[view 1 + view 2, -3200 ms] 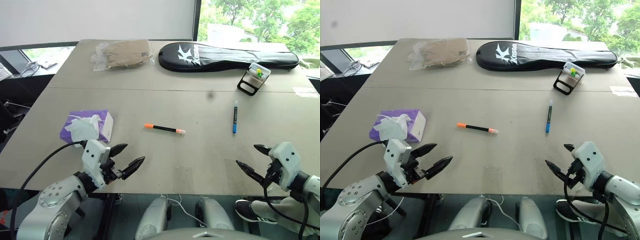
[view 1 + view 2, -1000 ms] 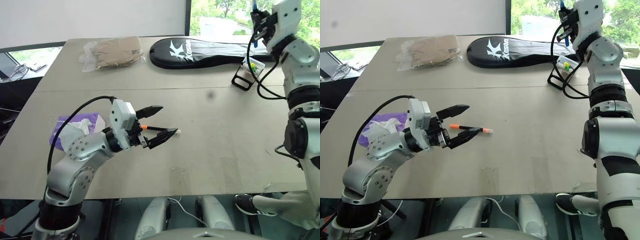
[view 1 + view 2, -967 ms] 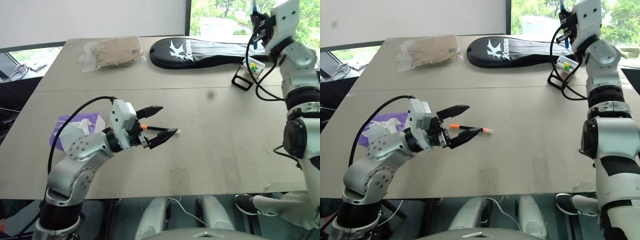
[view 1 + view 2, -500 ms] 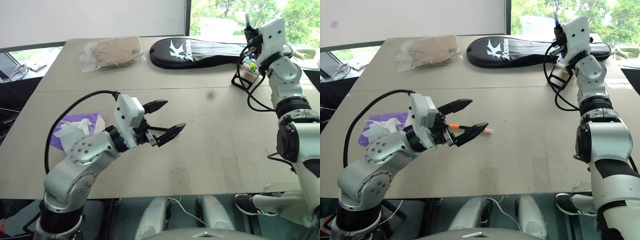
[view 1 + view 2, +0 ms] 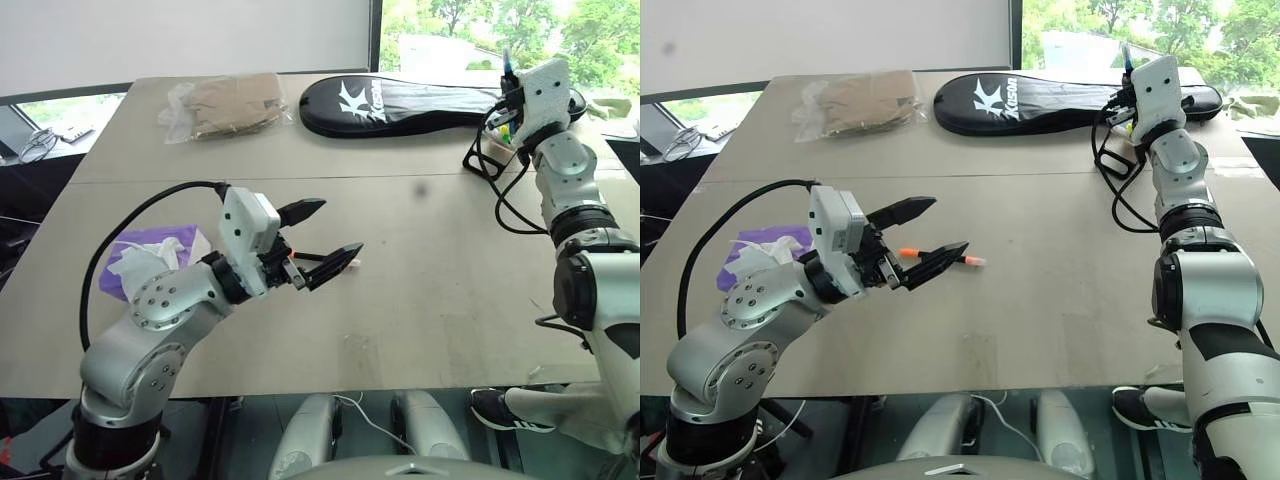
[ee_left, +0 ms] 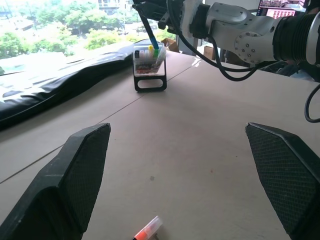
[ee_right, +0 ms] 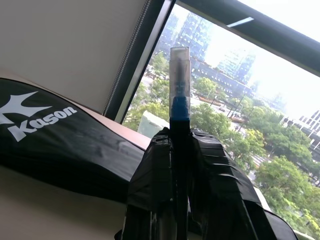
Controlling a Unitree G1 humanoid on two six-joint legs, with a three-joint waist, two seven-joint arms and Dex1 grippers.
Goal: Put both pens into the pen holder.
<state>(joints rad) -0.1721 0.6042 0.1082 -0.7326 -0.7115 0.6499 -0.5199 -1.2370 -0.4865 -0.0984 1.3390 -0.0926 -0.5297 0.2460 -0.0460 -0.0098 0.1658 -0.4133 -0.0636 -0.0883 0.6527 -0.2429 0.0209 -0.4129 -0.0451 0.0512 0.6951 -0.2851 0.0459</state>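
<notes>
Left claw point(image 5: 322, 237) spread wide, empty, hovering over the black pen with orange end point(image 5: 936, 255), which lies on the worktop point(image 5: 420, 300), not yet gripped. Far right: right claw point(image 7: 181, 150) clamped on the blue pen point(image 7: 179, 90), held upright with its lower end at the pen holder point(image 6: 149, 67). Judgement: first pen nearly delivered, not released; second pen's pickup and placing remain.

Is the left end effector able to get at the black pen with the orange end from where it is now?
Probably yes. The left end effector is open above the black pen, which lies free on the table.
</notes>
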